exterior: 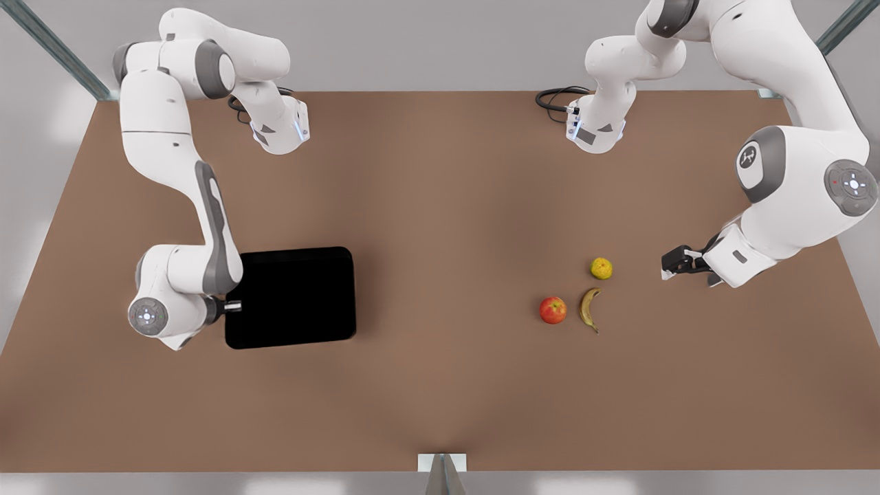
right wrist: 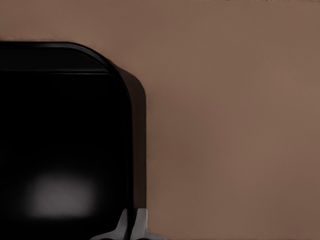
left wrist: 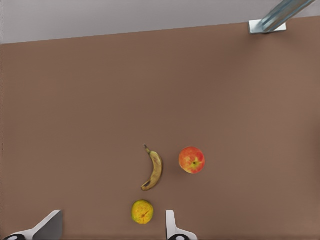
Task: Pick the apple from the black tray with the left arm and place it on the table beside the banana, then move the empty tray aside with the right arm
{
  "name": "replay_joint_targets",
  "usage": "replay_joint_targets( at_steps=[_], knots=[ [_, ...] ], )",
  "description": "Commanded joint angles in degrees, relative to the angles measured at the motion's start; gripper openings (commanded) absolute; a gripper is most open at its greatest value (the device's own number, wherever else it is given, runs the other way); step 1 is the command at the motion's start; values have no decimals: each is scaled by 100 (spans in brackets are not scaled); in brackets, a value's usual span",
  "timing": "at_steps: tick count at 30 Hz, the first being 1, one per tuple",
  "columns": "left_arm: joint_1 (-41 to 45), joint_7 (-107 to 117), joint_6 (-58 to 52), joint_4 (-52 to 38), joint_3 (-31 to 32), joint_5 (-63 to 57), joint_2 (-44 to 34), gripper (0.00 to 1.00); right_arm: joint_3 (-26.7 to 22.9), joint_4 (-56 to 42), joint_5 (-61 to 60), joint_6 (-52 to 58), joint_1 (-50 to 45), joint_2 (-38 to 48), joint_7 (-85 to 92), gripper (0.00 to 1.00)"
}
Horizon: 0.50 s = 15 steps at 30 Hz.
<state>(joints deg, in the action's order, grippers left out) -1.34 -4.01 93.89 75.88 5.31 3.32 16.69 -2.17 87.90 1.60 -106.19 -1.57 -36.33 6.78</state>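
Here, right claw [exterior: 234, 306] clamped on black tray [exterior: 295, 295] rim, left claw [exterior: 665, 265] parted near apple [exterior: 553, 310].

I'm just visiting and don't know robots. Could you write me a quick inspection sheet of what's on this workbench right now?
Surface: flat matte brown table.
Job's things: small red apple on the table beside the curved yellow banana, not touching; glossy black rectangular tray empty, far off toward the front view's left.
Clutter: small yellow-orange citrus fruit near the banana's tip.
Grippers: left gripper open, beside the fruits; right gripper shut on the tray's rim.
Cables: black loops at both arm bases.
Surroundings: grey floor, metal frame struts.
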Motion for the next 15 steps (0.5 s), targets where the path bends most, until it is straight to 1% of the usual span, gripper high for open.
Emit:
replay_joint_targets(
  at_steps=[1, 2, 3, 4, 6, 7, 8, 9, 10, 12, 14, 15],
  knots=[
    [2, 5, -11, -3, 5, -68, -7, 100, -11, -89, 43, -235, 25, -111, 2372, 9],
    [2, 5, -11, -3, 5, -68, -7, 100, -11, -98, 43, -235, 25, -146, 2372, 9],
    [2, 5, -11, -3, 5, -68, -7, 100, -11, -98, 43, -235, 25, -155, 2372, 11],
    [11, 5, -11, -3, 5, -68, -7, 100, -11, -116, 43, -235, 25, -155, 2363, 17],
    [11, -3, -11, -3, 5, -68, -7, 100, -3, -142, 43, -235, 17, -155, 2311, 34],
    [2, 5, -11, -3, 5, -68, -7, 100, -3, -168, 43, -235, 25, -155, 2293, 47],
    [11, 5, -11, -3, 5, -68, -7, 100, -3, -177, 25, -227, 17, -155, 2258, 70],
    [11, -3, -11, -3, 5, -68, -7, 100, -3, -177, -203, -227, 17, -146, 2267, 86],
    [11, 5, -11, -3, 5, -77, -7, 100, -3, -177, -221, -218, 17, -137, 2249, 98],
    [2, 5, -11, -3, 5, -77, -7, 100, 41, -318, -221, -113, -18, 99, 2249, 100],
    [2, 5, -11, -3, 5, -77, -16, 100, 120, -335, -151, 590, -54, 951, 1995, 100],
    [11, 5, -11, -3, 5, -77, -16, 100, 208, -335, -133, 1161, -80, 1523, 1757, 100]
  ],
)
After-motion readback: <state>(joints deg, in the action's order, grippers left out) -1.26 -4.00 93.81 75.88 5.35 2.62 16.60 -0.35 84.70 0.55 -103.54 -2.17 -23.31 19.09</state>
